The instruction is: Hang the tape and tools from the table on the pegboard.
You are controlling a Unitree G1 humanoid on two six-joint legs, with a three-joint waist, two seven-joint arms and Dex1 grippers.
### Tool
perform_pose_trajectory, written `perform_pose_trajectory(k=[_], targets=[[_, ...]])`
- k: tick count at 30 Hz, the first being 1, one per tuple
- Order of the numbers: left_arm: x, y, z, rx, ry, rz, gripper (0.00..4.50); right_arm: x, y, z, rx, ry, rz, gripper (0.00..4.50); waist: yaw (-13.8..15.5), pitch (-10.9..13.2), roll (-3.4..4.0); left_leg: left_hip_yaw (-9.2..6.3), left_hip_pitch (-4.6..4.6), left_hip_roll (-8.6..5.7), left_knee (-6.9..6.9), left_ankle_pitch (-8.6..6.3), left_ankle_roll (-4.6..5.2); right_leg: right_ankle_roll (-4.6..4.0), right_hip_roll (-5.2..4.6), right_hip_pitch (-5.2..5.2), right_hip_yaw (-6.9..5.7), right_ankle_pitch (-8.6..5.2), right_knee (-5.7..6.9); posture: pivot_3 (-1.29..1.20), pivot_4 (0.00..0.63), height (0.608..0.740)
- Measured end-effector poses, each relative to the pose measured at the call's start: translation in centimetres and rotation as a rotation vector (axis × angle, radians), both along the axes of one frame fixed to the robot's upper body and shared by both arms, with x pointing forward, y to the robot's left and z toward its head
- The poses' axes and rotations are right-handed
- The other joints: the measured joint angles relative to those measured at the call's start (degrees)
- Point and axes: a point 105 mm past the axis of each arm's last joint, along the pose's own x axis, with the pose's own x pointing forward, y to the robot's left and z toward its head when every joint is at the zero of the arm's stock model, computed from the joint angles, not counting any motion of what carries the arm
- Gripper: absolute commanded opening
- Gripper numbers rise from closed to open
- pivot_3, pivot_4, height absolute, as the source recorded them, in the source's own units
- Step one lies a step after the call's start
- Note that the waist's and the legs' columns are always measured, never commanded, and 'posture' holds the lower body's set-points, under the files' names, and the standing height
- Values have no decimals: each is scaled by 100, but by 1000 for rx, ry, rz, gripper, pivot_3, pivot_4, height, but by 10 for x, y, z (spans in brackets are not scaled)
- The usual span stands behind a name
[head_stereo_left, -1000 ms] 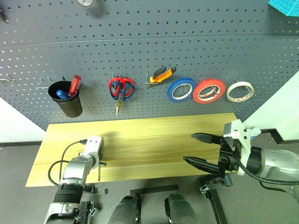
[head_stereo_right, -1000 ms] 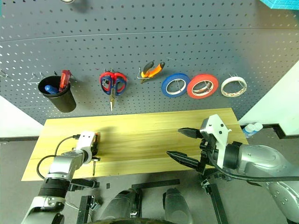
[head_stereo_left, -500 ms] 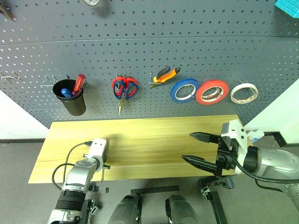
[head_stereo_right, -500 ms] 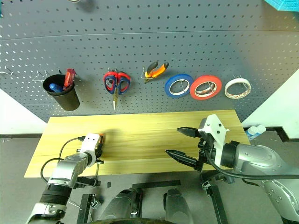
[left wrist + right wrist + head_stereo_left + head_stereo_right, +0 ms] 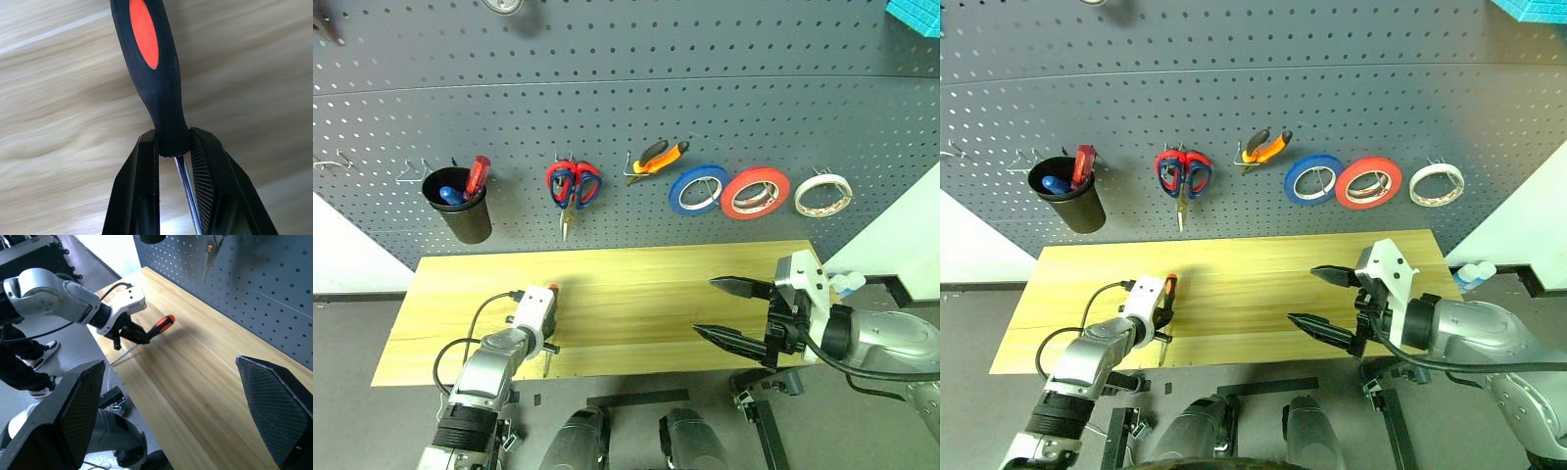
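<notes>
On the pegboard (image 5: 607, 98), toward three o'clock, the tape (image 5: 821, 195) hangs on a hook as the last of three rolls, with a red-orange roll (image 5: 754, 192) just beside it and a blue roll (image 5: 697, 189) next along. Further toward nine o'clock hang orange-handled pliers (image 5: 656, 159), red-and-blue scissors (image 5: 572, 187) and a black cup (image 5: 458, 207), which holds a red-handled tool and a blue-handled one standing upright. Below the board, at six o'clock, lies the counter (image 5: 636, 284). The left end effector (image 5: 548, 336), over the counter's near edge at about seven o'clock, is clamped shut on a screwdriver (image 5: 1164, 305) with a black and orange handle. Its left wrist view shows both fingers (image 5: 146, 196) pinching the narrow base of the handle, with the metal shaft running back between them and the handle pointing out over the wood grain. The right end effector (image 5: 729, 313) hangs at about four o'clock over the counter's near right part, its two black fingers spread wide and holding nothing. From the right wrist view, the screwdriver is seen sidelong, handle raised toward the pegboard and the thin shaft slanting down past the counter's edge
</notes>
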Motion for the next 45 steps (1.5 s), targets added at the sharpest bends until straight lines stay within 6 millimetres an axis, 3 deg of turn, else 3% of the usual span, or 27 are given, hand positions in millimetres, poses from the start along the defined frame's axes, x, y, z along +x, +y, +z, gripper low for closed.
perform_pose_trajectory(k=[11,21,33,45], targets=[[-10,-30,21,-81,-38,-157,556,5,1,-2,3,-9,6,4500,1,-13,0,0,1,0,15,1,-1,0,1,1,-1,0,13,-139,110,717],[-11,-62,67,-193,-205,-315,556,14,1,-4,-1,-27,6,4500,3,-54,9,0,1,-1,26,1,-2,0,3,4,-3,0,19,-116,82,717],[-11,-71,109,-244,-396,-384,556,21,4,2,34,-57,39,4500,18,-192,18,-2,2,-1,60,0,0,2,7,7,-8,1,32,-97,65,717],[3,-58,138,-215,-544,-356,556,30,-4,57,94,-225,77,4500,29,-275,21,-2,11,-1,75,0,0,6,8,9,-9,4,42,-102,41,717]])
